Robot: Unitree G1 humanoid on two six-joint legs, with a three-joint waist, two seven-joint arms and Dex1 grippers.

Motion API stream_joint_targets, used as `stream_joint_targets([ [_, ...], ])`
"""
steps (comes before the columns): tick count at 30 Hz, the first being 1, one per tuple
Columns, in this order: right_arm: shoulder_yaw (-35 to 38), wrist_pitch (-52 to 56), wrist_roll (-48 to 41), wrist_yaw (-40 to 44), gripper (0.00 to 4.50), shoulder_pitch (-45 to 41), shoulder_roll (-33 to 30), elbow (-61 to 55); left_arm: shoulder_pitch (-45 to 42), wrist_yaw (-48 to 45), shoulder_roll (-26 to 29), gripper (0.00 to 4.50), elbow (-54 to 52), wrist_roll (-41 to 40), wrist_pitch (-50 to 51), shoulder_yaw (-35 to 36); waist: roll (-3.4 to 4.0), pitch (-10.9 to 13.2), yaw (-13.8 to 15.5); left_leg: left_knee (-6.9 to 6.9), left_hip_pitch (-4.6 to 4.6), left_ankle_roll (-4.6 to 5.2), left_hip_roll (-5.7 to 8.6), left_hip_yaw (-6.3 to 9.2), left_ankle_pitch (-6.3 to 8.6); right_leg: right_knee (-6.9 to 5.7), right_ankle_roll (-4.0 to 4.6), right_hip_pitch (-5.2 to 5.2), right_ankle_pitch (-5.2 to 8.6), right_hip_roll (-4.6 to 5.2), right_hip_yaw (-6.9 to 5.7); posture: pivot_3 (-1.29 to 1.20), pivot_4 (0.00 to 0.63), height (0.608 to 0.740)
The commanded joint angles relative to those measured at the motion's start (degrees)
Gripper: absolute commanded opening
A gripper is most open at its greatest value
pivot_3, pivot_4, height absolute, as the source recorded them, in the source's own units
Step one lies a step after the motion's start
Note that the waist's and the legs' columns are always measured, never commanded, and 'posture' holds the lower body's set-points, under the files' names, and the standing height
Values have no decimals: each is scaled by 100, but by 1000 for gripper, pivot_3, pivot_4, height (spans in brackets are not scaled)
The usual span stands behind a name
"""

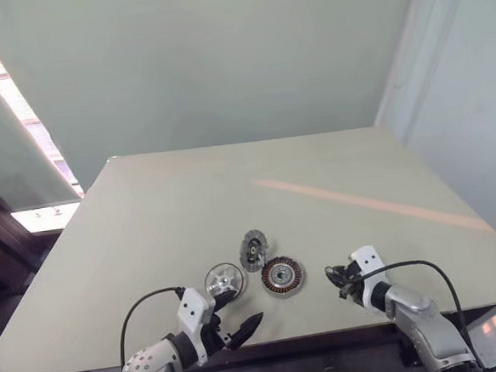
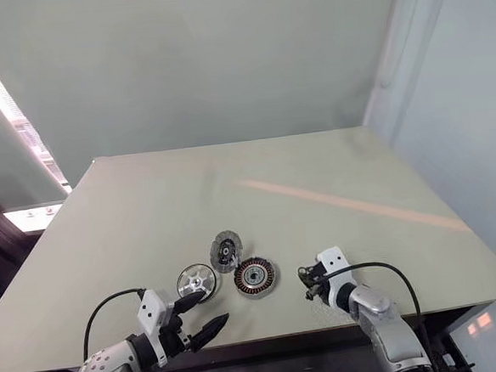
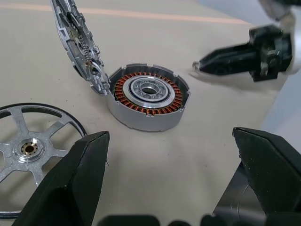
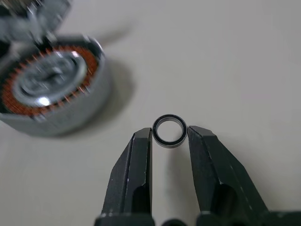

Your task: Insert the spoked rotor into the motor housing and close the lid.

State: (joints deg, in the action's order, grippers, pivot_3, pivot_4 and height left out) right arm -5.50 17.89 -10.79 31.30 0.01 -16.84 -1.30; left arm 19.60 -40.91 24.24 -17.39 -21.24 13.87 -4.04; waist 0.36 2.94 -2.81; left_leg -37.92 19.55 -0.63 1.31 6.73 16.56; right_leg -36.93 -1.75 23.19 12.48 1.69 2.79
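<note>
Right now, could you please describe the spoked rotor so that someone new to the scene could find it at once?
On the pale table, three round parts sit in a cluster near the front edge. The spoked rotor is the one farthest left, lying flat just ahead of the left gripper. Unlike the copper-wound motor housing and the tilted lid, it is shiny silver with open spokes round a hub.

- Pale beige table point(image 1: 232, 196), matte and flat, front edge dark underneath.
- Faint orange stripe point(image 1: 368, 201) slanting across the tabletop toward the right edge (painted, taped or cast by light, cannot tell).
- Plain grey-green wall point(image 1: 222, 60) behind the table, bare and evenly lit.
- White panel or corner point(image 1: 453, 69) at right, with a vertical seam.
- Bright window strip point(image 1: 11, 92) at far left, strongly overexposed, slatted.
- Dark furniture point(image 1: 5, 245) below the window, beside the table's left edge.
</note>
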Motion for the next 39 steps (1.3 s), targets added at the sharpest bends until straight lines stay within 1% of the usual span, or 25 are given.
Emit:
stream_joint_targets([
  [1,-83,350,-79,-29,797,-257,1,-658,-75,-24,21,4500,-39,-18,-128,102,0,0,-1,0,0,0,0,0,0,0,0,0,0,0,0,0,0,740],
  [6,-407,841,-14,-94,797,-428,95,-1087,-138,-1,8,4500,-5,-11,-131,119,-1,0,0,1,0,0,0,1,0,0,0,1,0,0,-1,0,0,740],
  [13,-1021,886,266,-142,797,-843,327,-910,-230,21,-30,4500,74,21,-192,93,-1,-1,0,1,1,0,1,1,0,0,0,3,0,1,0,0,0,740],
  [18,-1242,860,380,-172,797,-1048,505,-687,-264,34,-49,4500,127,60,-270,78,-1,-1,0,1,2,0,1,2,0,0,-1,4,-1,0,-1,0,0,740],
  [39,-1423,734,549,-93,797,-1137,589,-98,-269,53,-40,4500,261,171,-448,71,-1,-1,-1,2,2,0,1,3,0,0,-2,5,-1,1,-2,0,0,740],
])
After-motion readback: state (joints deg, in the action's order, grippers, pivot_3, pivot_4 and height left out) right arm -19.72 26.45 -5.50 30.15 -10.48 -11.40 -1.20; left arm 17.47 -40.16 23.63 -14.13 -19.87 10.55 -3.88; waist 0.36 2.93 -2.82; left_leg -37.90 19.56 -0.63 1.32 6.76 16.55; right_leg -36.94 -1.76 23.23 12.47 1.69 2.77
